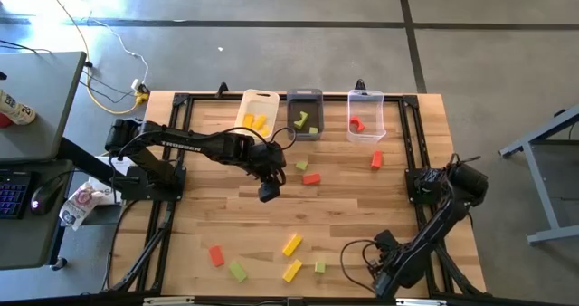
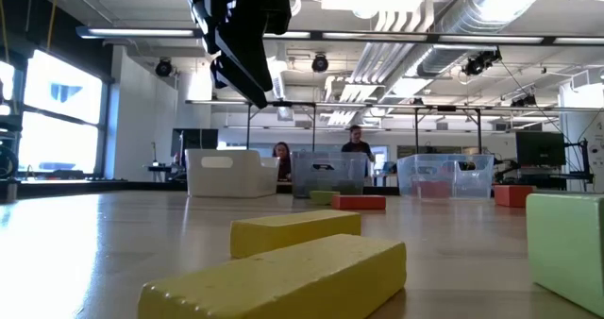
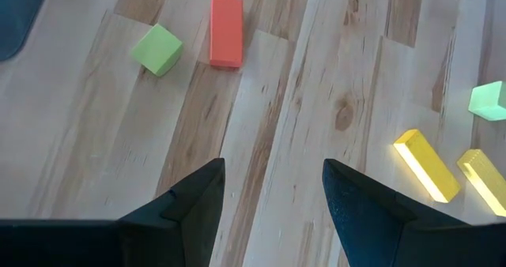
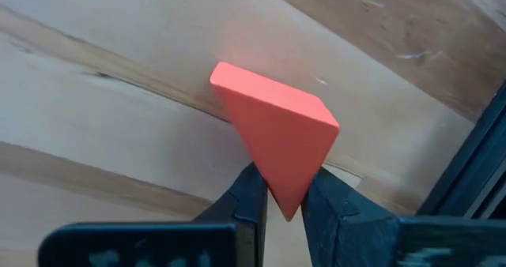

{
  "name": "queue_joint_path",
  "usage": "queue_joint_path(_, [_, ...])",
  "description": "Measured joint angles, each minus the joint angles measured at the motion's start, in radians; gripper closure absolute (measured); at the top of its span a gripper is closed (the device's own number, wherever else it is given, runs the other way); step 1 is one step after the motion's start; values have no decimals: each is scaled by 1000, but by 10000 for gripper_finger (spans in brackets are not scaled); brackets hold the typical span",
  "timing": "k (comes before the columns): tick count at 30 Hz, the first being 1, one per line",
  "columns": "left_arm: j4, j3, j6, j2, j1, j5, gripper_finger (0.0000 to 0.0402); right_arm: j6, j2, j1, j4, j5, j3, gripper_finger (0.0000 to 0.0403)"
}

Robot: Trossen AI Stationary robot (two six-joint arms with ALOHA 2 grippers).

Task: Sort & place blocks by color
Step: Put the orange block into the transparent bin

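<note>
Pinching red wedge-shaped solid block (image 4: 277,137) by its thin edge, right fingers (image 4: 283,196) closed; slip-prone. Left fingers (image 3: 273,189) wide, empty.

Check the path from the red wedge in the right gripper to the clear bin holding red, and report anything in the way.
The right gripper is shut on the red wedge at the table's near right corner. The clear bin stands at the far edge. One loose red block lies on the wood just in front of that bin; carried above the table, the wedge should clear it.
</note>
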Motion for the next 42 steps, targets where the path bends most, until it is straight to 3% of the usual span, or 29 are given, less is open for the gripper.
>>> queue_joint_path(19, [0,0,84,0,2,-31,202,21,2,-49,-134,111,100,362])
queue_joint_path(26, [-16,0,156,0,9,-31,202,-38,-8,-114,-191,145,110,362])
queue_joint_path(42, [-159,1,280,-12,81,-56,202,-228,-232,-409,-478,507,111,362])
